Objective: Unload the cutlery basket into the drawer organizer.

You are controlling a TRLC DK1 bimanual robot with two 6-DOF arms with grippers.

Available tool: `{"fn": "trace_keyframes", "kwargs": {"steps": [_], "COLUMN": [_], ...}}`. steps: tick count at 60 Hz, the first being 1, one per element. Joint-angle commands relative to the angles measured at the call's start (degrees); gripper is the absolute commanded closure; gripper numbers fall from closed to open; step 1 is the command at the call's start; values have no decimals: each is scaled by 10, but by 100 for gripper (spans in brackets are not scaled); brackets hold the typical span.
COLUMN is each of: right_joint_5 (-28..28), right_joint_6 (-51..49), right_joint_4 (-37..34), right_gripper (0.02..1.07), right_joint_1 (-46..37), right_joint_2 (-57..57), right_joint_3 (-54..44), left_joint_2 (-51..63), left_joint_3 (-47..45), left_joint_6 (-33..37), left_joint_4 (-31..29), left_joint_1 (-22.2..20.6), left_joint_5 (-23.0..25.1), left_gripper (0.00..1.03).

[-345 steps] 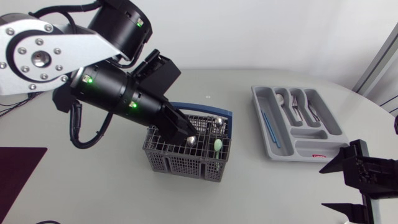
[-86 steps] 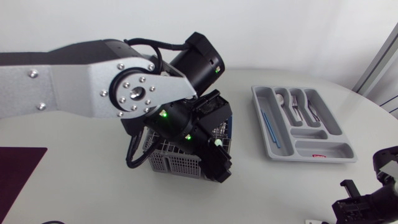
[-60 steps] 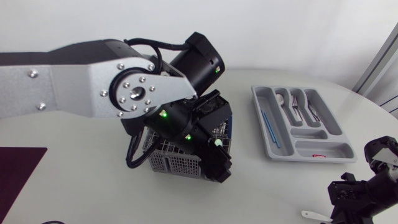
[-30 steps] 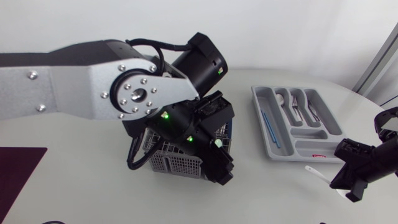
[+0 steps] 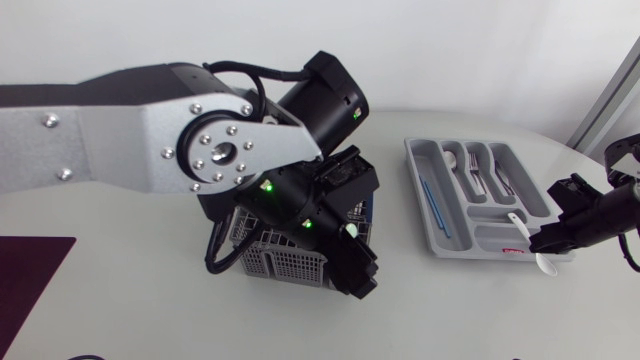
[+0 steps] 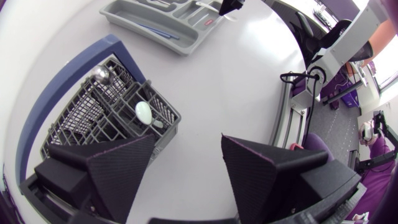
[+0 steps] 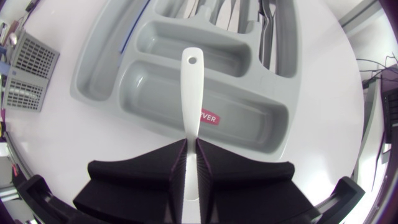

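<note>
The grey cutlery basket (image 5: 262, 262) with a blue handle stands mid-table, largely hidden by my left arm. In the left wrist view it (image 6: 93, 109) holds a pale green spoon (image 6: 143, 112) and a metal-knobbed piece (image 6: 101, 74). My left gripper (image 6: 186, 165) hangs open beside the basket, nothing between its fingers. The grey drawer organizer (image 5: 437, 215) lies to the right with forks, a spoon and a thin blue stick in it. My right gripper (image 5: 556, 238) is shut on a white spoon (image 7: 191, 93), whose handle points over the organizer's (image 7: 109, 68) short crosswise compartments.
A dark mat (image 5: 28, 285) lies at the table's front left corner. The table's curved right edge runs close behind my right arm. Bare tabletop separates the basket from the organizer.
My right arm has moved from the front right edge and swung to the organizer's near end, carrying the white spoon. The left arm has stayed over the basket.
</note>
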Motion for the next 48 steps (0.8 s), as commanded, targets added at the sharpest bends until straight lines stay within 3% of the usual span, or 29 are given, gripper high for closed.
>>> {"fn": "trace_keyframes", "kwargs": {"steps": [1, 39, 44, 48], "right_joint_5": [-4, -22, -26, -31], "right_joint_6": [58, 277, 275, 265], "right_joint_4": [4, 48, -7, -15], "right_gripper": [101, 100, 86, 86], "right_joint_1": [2, -15, -13, -9], "right_joint_2": [15, 12, 29, 34], "right_joint_3": [18, 19, 47, 50], "left_joint_2": [9, 12, 11, 11], "left_joint_3": [14, 12, 11, 10], "left_joint_6": [-9, -8, -9, -8], "left_joint_4": [-2, -1, -1, -1], "left_joint_1": [-5, -8, -8, -7], "left_joint_5": [-3, -3, -3, -3], "left_gripper": [17, 17, 17, 17]}}
